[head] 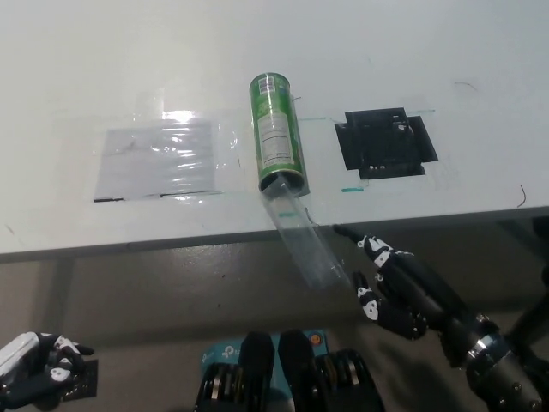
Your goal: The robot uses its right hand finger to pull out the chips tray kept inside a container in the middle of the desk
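Note:
A green chips can (277,133) lies on its side in the middle of the white desk (429,51), its open mouth facing the near edge. A clear plastic tray (304,240) sticks far out of the mouth and slants past the desk edge toward the lower right. My black right hand (403,287) hovers below the desk edge just right of the tray's free end, one finger stretched toward the desk and the rest curled; it holds nothing. My white left hand (30,378) rests at the bottom left corner.
A clear plastic sheet (159,159) is taped flat on the desk to the left of the can. A black square patch (386,142) lies on the desk to the can's right. Below the desk edge is grey floor.

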### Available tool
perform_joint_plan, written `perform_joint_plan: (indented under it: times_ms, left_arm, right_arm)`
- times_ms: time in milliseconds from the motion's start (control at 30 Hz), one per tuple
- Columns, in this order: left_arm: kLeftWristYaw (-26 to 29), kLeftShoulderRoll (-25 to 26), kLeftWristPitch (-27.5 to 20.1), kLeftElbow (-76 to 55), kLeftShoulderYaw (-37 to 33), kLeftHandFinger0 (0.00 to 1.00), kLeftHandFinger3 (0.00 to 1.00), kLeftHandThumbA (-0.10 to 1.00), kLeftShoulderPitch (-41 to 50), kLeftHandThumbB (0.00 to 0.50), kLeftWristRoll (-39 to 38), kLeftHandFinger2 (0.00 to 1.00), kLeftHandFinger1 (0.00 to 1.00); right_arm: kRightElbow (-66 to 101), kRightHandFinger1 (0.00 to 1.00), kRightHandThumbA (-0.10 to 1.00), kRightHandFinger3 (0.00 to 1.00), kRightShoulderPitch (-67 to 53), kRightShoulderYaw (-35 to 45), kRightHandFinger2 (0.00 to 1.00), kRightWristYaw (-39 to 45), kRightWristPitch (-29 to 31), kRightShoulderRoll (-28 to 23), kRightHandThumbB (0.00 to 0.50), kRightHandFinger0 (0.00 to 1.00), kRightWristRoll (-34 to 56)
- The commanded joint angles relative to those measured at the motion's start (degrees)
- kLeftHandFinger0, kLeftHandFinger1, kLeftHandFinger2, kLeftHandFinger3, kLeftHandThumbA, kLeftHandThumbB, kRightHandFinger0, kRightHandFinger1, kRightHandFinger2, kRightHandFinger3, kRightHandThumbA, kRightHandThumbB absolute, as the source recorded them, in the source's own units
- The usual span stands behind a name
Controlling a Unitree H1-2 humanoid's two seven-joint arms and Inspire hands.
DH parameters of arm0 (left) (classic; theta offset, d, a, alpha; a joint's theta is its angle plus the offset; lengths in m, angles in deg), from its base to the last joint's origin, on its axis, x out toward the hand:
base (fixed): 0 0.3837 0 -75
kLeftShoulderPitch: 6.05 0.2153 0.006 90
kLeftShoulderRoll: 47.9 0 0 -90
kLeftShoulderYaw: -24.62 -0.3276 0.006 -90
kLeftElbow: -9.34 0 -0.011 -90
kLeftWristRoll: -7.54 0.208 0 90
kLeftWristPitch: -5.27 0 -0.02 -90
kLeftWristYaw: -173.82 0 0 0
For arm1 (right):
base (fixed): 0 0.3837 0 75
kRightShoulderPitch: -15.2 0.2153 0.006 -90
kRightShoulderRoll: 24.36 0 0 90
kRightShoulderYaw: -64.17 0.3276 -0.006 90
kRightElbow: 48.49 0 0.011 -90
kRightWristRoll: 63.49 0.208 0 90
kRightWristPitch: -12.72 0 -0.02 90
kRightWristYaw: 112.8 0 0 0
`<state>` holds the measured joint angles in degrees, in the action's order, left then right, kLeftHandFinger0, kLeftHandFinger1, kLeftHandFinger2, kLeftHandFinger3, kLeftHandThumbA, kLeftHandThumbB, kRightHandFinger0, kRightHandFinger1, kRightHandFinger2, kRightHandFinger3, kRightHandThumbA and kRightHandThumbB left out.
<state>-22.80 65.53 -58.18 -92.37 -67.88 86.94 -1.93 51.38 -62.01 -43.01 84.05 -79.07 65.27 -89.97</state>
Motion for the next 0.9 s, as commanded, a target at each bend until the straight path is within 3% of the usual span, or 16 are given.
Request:
perform_joint_plan:
  times_ms: [0, 167, 233, 400, 467, 567, 667, 733, 800, 867]
  left_arm:
    - [1.4, 0.8, 0.4, -1.1, 1.2, 0.59, 0.87, 0.12, -0.3, 0.0, 0.3, 0.7, 0.6]
    - [1.7, 0.5, 0.4, -1.1, 1.4, 0.59, 0.88, 0.12, -0.2, 0.0, 0.0, 0.69, 0.6]
    - [1.5, 0.6, 0.4, -1.2, 1.5, 0.61, 0.88, 0.12, 0.0, 0.0, 0.2, 0.71, 0.61]
    - [1.6, 0.4, 0.4, -1.3, 1.6, 0.6, 0.88, 0.11, 0.3, 0.0, 0.6, 0.7, 0.61]
    - [1.8, 0.1, 0.4, -1.0, 1.7, 0.6, 0.88, 0.1, 0.5, 0.0, 0.1, 0.7, 0.61]
    - [1.6, 0.1, 0.4, -1.2, 1.8, 0.6, 0.89, 0.1, 0.6, 0.0, 0.2, 0.7, 0.61]
    - [1.3, 0.0, 0.4, -1.0, 1.7, 0.59, 0.88, 0.1, 0.5, 0.0, 0.6, 0.7, 0.6]
    - [1.6, -0.2, 0.4, -0.8, 1.8, 0.59, 0.87, 0.09, 0.7, 0.0, 0.4, 0.69, 0.6]
    - [1.6, -0.4, 0.4, -0.8, 1.8, 0.6, 0.87, 0.09, 0.8, 0.0, 0.9, 0.69, 0.6]
    - [1.5, -0.5, 0.4, -0.7, 2.0, 0.6, 0.87, 0.09, 0.8, 0.0, 0.9, 0.69, 0.6]
  right_arm:
    - [1.3, 0.0, -0.1, 1.0, 0.3, 1.5, 1.0, -0.1, 0.5, -0.3, 0.278, 0.0, 2.1]
    - [2.9, 0.0, -0.1, 1.0, -0.5, 4.0, 1.0, 0.0, -0.8, -0.3, 0.284, 0.0, 5.4]
    - [4.1, 0.06, -0.1, 1.0, -1.6, 6.1, 1.0, 0.1, -1.7, -0.3, 0.256, 0.02, 8.4]
    - [5.0, 0.09, -0.1, 1.0, -4.2, 9.4, 1.0, -0.6, -1.2, -0.5, 0.237, 0.03, 10.1]
    - [4.3, 0.08, -0.1, 1.0, -6.6, 12.4, 1.0, -2.7, 1.0, -0.1, 0.25, 0.1, 11.9]
    - [1.2, 0.0, -0.1, 1.0, -8.5, 16.0, 1.0, -5.0, 4.2, 1.5, 0.254, 0.0, 14.7]
    - [-0.3, 0.0, -0.1, 1.0, -10.7, 19.3, 1.0, -6.2, 3.1, 3.6, 0.243, 0.0, 17.0]
    - [-1.8, 0.0, -0.1, 1.0, -11.8, 21.0, 0.9, -7.5, 3.7, 4.9, 0.24, 0.0, 17.2]
    - [-3.4, 0.0, -0.1, 0.97, -12.7, 22.7, 0.8, -7.7, 2.5, 6.1, 0.205, 0.0, 19.2]
    - [-4.5, 0.0, -0.1, 0.95, -12.9, 23.7, 0.77, -8.0, 2.5, 6.8, 0.209, 0.0, 20.4]
